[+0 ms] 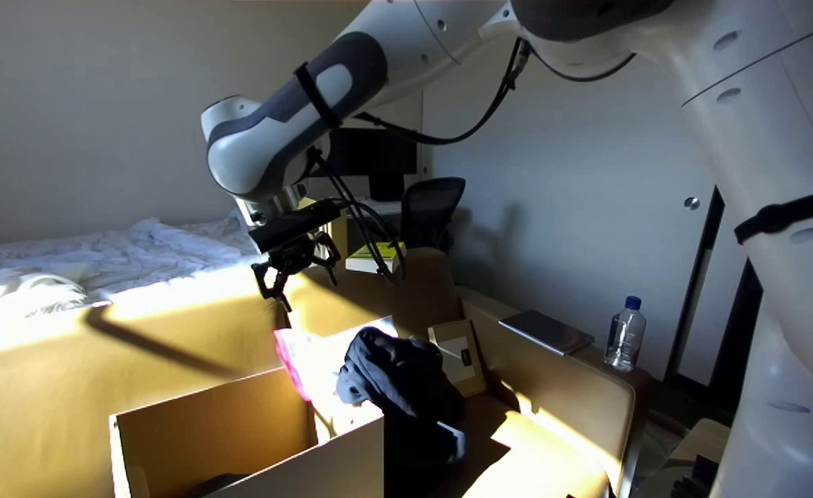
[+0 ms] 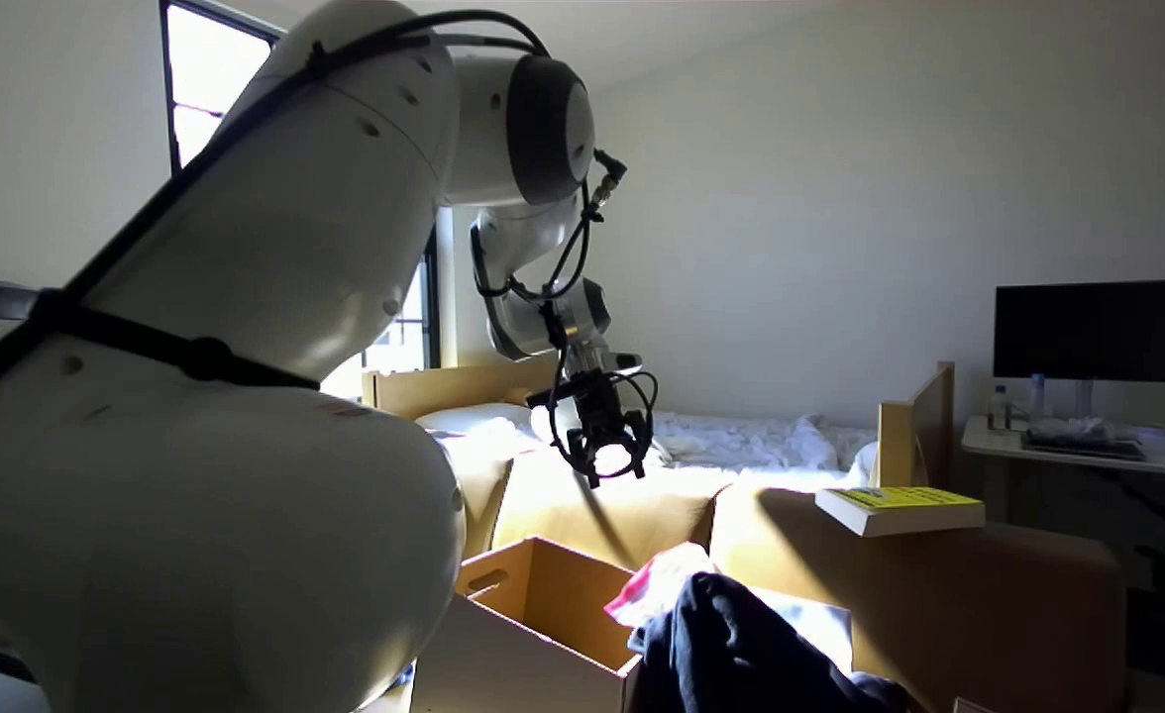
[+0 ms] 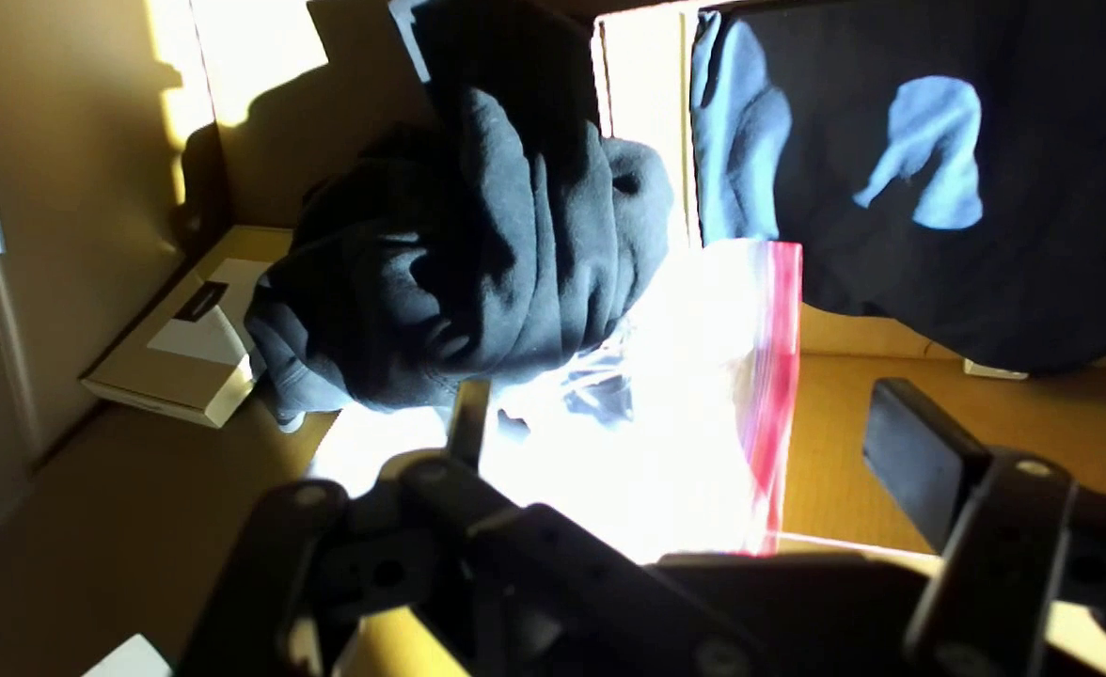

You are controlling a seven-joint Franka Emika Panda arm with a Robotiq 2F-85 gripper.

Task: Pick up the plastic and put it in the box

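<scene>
The hand point(image 1: 310, 293) is spread wide, nothing between its fingers point(image 3: 920, 461), higher than the plastic bag point(image 3: 685, 404) and apart from it; bag is outside the box point(image 1: 323, 460), just beside it, pink strip point(image 3: 783, 367) seemingly reaching over the rim; pick not yet made, I judge; main risk is a miss or shallow pinch, since glare washes out most of the bag and hides its edges; bunched dark cloth point(image 3: 506, 263) overlaps it in the wrist view, so could get pinched too, or snag it; a finger landing on the rim could shove the box; thin film may slip out.
</scene>
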